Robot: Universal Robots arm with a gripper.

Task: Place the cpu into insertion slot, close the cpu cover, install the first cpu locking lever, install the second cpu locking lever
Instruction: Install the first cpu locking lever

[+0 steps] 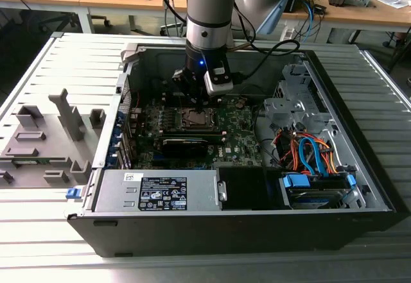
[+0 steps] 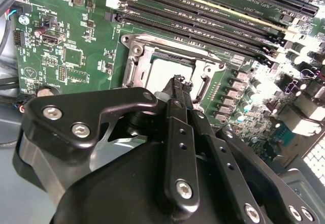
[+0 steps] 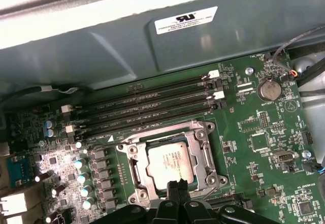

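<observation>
**Chip seated, gripper pinched at the socket**

1 small silvery-grey square cpu (image 3: 170, 164) lies flat in 1 square dark insertion slot (image 3: 139, 169). 1 dull silver windowed cpu cover (image 3: 201, 153) is down around it. 1 black gripper (image 3: 177, 185) hangs right at the socket's edge, its 2 fingertips (image 3: 172, 188) pressed together with nothing visible between them. 4 long black memory slots (image 3: 147, 107) run along the socket's near side. All of it sits inside 1 open black computer case (image 1: 257, 228).
</observation>
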